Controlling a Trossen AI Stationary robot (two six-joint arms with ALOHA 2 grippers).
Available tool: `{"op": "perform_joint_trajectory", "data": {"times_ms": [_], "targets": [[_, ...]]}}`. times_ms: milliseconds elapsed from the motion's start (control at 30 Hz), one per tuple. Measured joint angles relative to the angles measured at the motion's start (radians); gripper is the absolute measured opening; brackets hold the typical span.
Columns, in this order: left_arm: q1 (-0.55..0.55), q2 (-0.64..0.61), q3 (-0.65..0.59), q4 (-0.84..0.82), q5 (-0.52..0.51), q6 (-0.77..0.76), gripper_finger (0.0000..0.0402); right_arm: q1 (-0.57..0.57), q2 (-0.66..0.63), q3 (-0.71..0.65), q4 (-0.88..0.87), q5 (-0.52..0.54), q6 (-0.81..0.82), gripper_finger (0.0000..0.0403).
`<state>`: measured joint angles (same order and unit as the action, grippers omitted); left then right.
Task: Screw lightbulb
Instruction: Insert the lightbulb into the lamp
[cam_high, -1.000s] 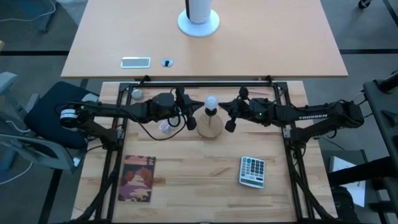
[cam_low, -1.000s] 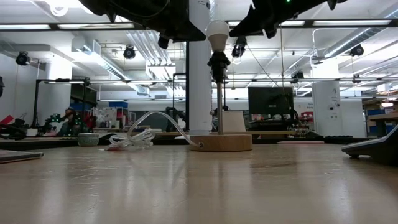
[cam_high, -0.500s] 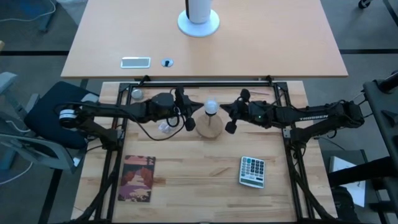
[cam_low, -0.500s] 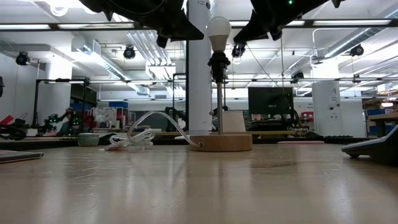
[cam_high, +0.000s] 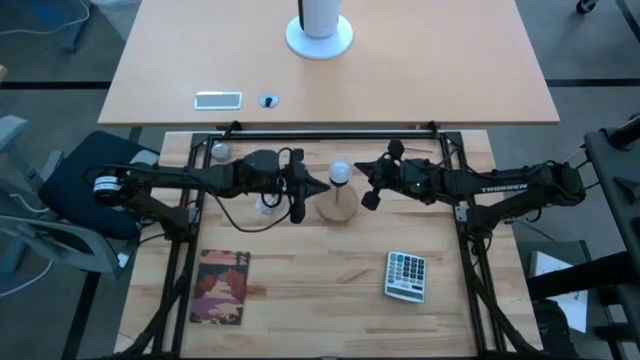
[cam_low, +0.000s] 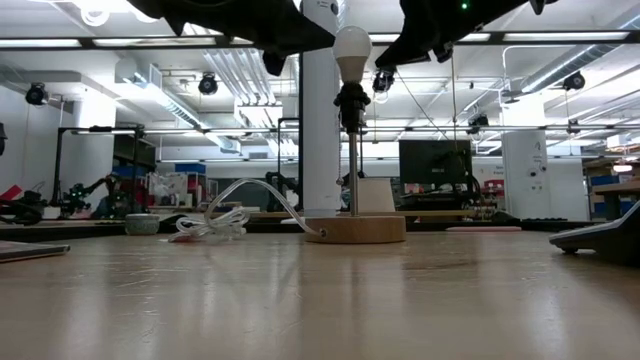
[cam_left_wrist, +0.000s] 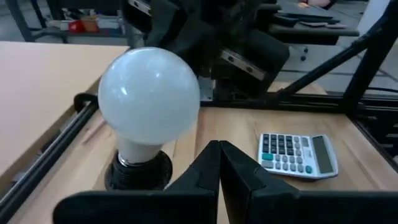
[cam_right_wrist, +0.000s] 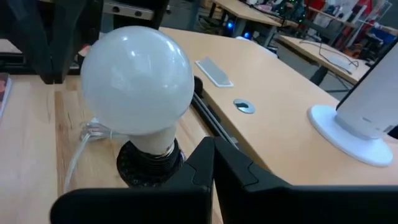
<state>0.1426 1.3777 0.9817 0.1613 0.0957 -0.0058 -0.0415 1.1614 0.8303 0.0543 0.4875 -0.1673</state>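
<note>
Left claw (cam_high: 318, 185): fingers pressed together, nothing between them. Tip sits just beside the lightbulb (cam_high: 341, 171), on its left in the high view, at roughly bulb height. In the left wrist view the closed fingers (cam_left_wrist: 219, 163) point past the bulb with a gap showing; no contact.

Right claw (cam_high: 364, 181): also fully closed, empty. It hangs just beside the bulb on the opposite side, a little farther off than the left. Its wrist view shows joined fingers (cam_right_wrist: 214, 155) aimed past the bulb, not touching.

Bulb: upright, seated in the dark socket atop a thin post rising from a round wooden base (cam_low: 355, 228) near the back middle of the counter (cam_high: 320, 290). Threads are mostly hidden inside the socket, so how deep it is screwed in cannot be told. A clear cord (cam_low: 240, 205) trails from the base.

Step, as judged: bulb looks already placed in the socket; both claws flank it without a hold. Either tightening remains or the job is finishing.

Next move, if tightening: one claw must spread wide enough to span the globe, close gently on the glass, then twist about the post's axis; the light base may need steadying.
</note>
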Motion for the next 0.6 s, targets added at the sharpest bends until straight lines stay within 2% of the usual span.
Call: {"op": "perform_joint_trajectory", "data": {"times_ms": [133, 333, 600], "targets": [[0.001, 0.0, 0.0, 0.024, -0.06, 0.01, 0.0, 0.007, -0.002, 0.0, -0.006, -0.075, 0.016, 0.0], [0.004, 0.0, 0.0, 0.04, -0.182, 0.066, 0.0, 0.021, -0.006, 0.0, -0.021, -0.088, 0.045, 0.0], [0.009, 0.0, 0.0, 0.041, -0.193, 0.075, 0.0, 0.053, -0.015, 0.0, 0.002, -0.138, 0.02, 0.0]]}}
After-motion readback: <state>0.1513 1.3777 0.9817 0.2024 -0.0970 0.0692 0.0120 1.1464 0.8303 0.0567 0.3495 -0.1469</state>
